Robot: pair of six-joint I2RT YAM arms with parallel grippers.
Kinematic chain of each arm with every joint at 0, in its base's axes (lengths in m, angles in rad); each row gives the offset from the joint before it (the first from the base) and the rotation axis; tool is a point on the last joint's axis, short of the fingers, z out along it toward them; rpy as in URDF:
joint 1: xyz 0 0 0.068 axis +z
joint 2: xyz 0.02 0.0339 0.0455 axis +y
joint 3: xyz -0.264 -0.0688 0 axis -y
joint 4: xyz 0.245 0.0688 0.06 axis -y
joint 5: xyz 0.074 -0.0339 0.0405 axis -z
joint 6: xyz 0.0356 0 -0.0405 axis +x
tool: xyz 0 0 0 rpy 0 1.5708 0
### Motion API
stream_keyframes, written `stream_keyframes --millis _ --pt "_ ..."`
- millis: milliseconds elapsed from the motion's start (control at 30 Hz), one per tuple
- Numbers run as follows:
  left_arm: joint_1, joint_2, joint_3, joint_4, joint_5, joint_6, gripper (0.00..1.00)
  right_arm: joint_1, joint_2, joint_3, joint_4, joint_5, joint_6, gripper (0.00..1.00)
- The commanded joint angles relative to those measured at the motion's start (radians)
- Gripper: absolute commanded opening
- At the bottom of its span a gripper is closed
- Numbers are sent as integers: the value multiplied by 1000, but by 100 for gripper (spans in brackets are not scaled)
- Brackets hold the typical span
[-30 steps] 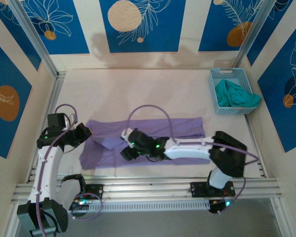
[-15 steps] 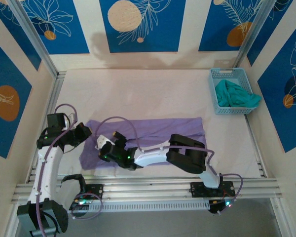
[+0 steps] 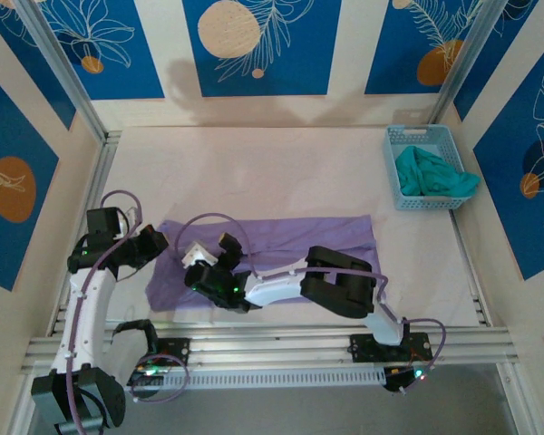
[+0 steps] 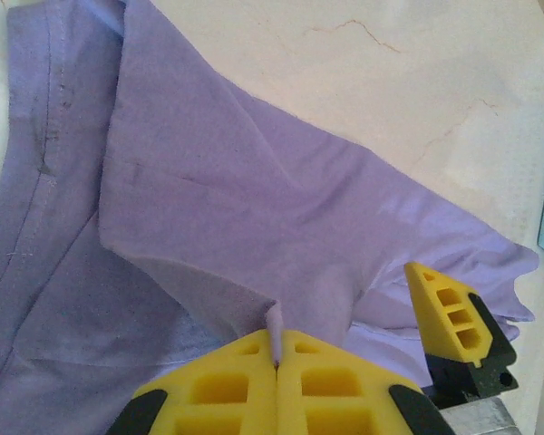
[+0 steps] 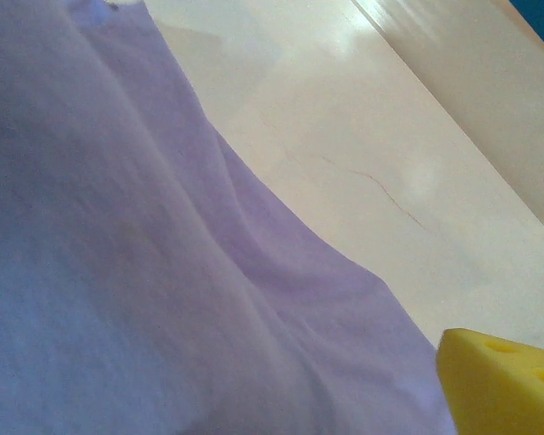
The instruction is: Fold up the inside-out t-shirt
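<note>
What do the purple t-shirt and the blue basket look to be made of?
The t-shirt: soft matte knit, likely cotton; it drapes in folds and shows stitched seams. The basket: rigid light-blue plastic, probably, judging by its slotted lattice walls.

The t-shirt [image 3: 326, 231] is soft matt cloth, the table [image 3: 254, 172] smooth and slightly glossy, the basket [image 3: 392, 168] latticed plastic

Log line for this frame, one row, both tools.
left tool: shut, pinching t-shirt fold | right tool: open, over t-shirt near left tool | teal garment: in basket, far right
</note>
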Motion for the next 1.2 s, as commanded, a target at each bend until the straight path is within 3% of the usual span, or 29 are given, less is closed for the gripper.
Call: stream_keyframes --millis 0,233,400,467,633,800,900,1033,1167 --pt "13 0 -16 5 3 22 0 4 -77 -21 -48 56 38 84" --pt "14 -4 -19 2 -11 21 0 9 -127 -66 -106 -36 34 46" --pt "10 -25 -36 13 -26 -16 0 16 -144 -79 -96 -126 -31 7" --pt "11 -45 -61 37 -14 -61 0 17 -153 -77 -116 -140 -36 2" --pt "11 -124 -167 104 8 -202 0 19 -214 -128 -165 -226 1 3" --pt "10 -212 -225 72 -37 -251 7 23 -268 -203 -192 -361 0 10" --pt "9 -269 -267 59 -65 -283 21 24 -280 -240 -222 -431 -4 16" --pt "9 -343 -294 71 -134 -318 37 24 -280 -262 -278 -549 -17 34" --pt "8 -353 -285 99 -202 -270 52 28 -332 -274 -332 -608 -16 47"
